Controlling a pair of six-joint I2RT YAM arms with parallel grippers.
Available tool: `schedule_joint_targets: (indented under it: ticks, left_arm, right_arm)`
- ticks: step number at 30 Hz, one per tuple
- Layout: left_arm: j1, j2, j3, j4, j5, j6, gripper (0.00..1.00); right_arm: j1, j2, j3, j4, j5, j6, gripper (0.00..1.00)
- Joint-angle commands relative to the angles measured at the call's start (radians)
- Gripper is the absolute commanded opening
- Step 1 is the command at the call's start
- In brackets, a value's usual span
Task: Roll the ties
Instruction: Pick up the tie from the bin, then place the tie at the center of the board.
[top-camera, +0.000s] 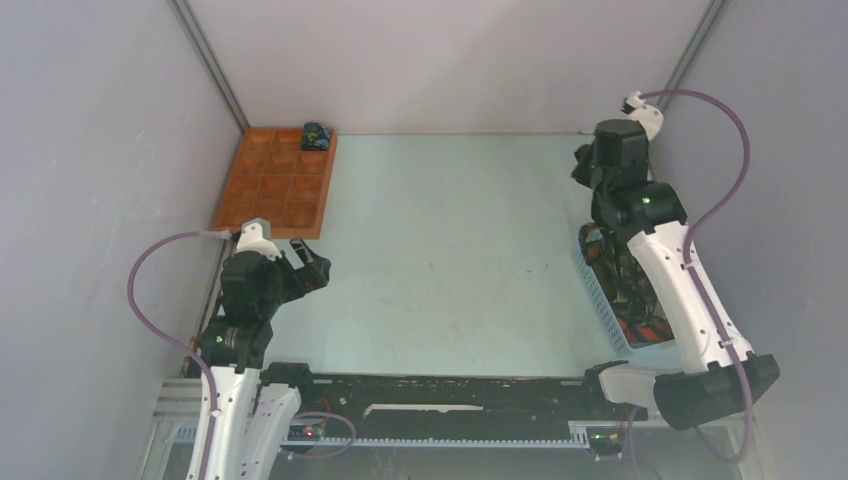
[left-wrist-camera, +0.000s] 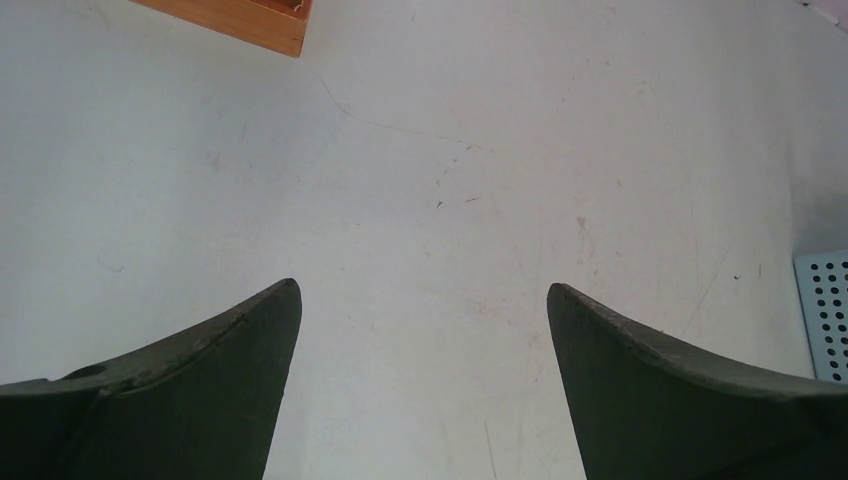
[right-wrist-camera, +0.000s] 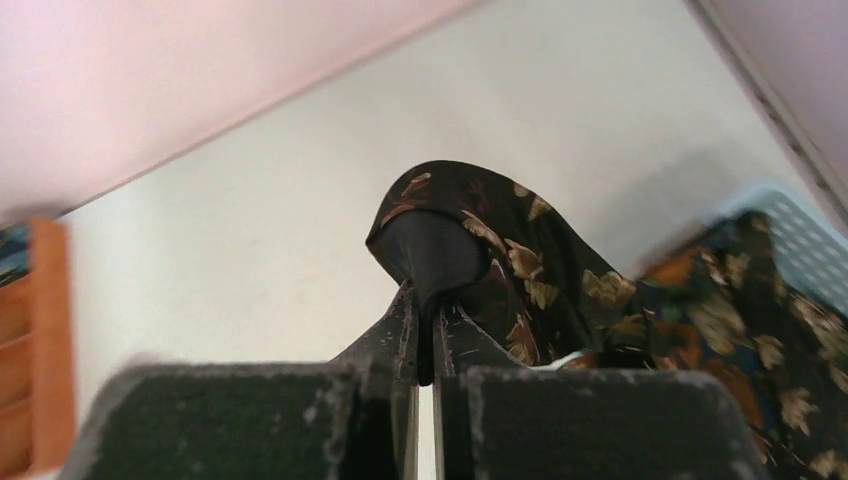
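Observation:
My right gripper (right-wrist-camera: 428, 300) is shut on the end of a black tie with a tan leaf pattern (right-wrist-camera: 500, 255). It holds the tie up above the blue mesh basket (top-camera: 598, 290) at the table's right edge. More ties lie in the basket (top-camera: 630, 290); one shows red. In the top view the right gripper (top-camera: 583, 165) is high, near the back right. A rolled dark tie (top-camera: 317, 136) sits in the far right corner compartment of the orange tray (top-camera: 260, 190). My left gripper (top-camera: 312, 262) is open and empty above bare table, near the tray's front corner (left-wrist-camera: 262, 25).
Grey walls close in the table at left, right and back. A black rail (top-camera: 440, 390) runs along the near edge between the arm bases. The basket's perforated corner (left-wrist-camera: 825, 310) shows at the right of the left wrist view.

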Motion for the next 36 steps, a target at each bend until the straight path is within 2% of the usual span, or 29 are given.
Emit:
schedule_joint_targets:
  ticks: [1,11,17,21,30,36]
  left_arm:
    - [-0.003,-0.011,-0.009,0.035,-0.01,-0.013,1.0]
    - [-0.003,-0.024,-0.009,0.035,-0.014,-0.013,1.0]
    - [-0.003,-0.026,-0.009,0.034,-0.019,-0.015,1.0]
    - [-0.003,-0.025,-0.009,0.033,-0.022,-0.015,1.0]
    - [-0.003,-0.017,-0.008,0.033,-0.021,-0.016,1.0]
    - [-0.003,-0.015,-0.008,0.032,-0.031,-0.016,1.0]
  right_arm:
    - [0.206,0.031,0.185,-0.046,0.14,-0.048,0.0]
    - [0.569,0.303,0.55,-0.06,0.179,-0.1,0.0]
    - [0.696,0.53,0.84,-0.085,0.085,-0.103,0.0]
    - [0.727,0.666,1.054,-0.094,-0.003,-0.121,0.0]
    - [0.806,0.649,1.103,0.051,-0.127,-0.194,0.0]
    - [0.873,0.62,1.154,0.106,-0.136,-0.264,0.0]
